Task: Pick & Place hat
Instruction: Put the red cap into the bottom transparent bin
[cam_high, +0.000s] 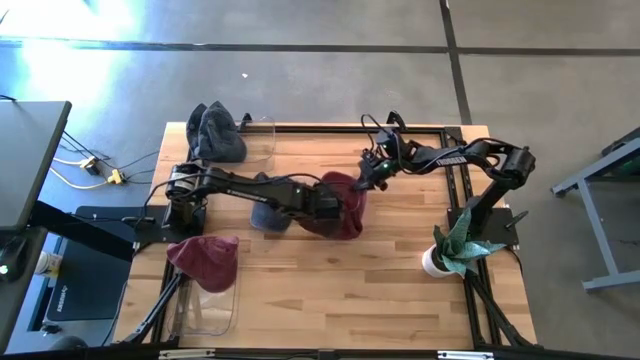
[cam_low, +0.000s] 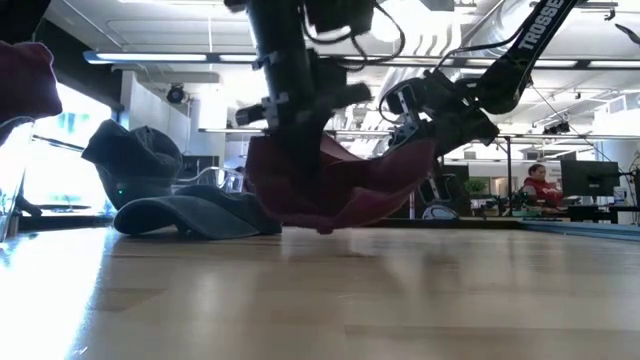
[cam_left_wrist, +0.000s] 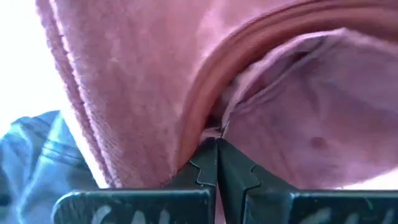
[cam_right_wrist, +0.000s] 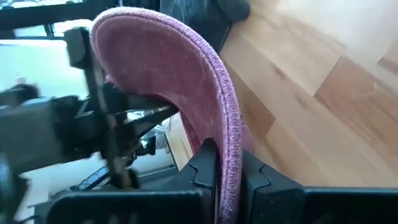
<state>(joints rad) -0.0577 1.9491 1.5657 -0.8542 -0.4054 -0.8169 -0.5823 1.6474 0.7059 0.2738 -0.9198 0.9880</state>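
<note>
The maroon hat (cam_high: 343, 203) is hanging just above mid-counter (cam_high: 380, 280), pinched by both the left gripper (cam_left_wrist: 217, 144) and right gripper (cam_right_wrist: 229, 163), risking tearing free if they pull apart.

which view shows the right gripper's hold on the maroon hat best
The right wrist view: the right gripper is pinched on the maroon hat at its brim edge. The high view shows that contact small and far off; the low view shows it backlit; the left wrist view shows only fabric.

Grey cap (cam_high: 268, 215) seemingly crowds left; bare table (cam_high: 330, 280) nearer front
</note>
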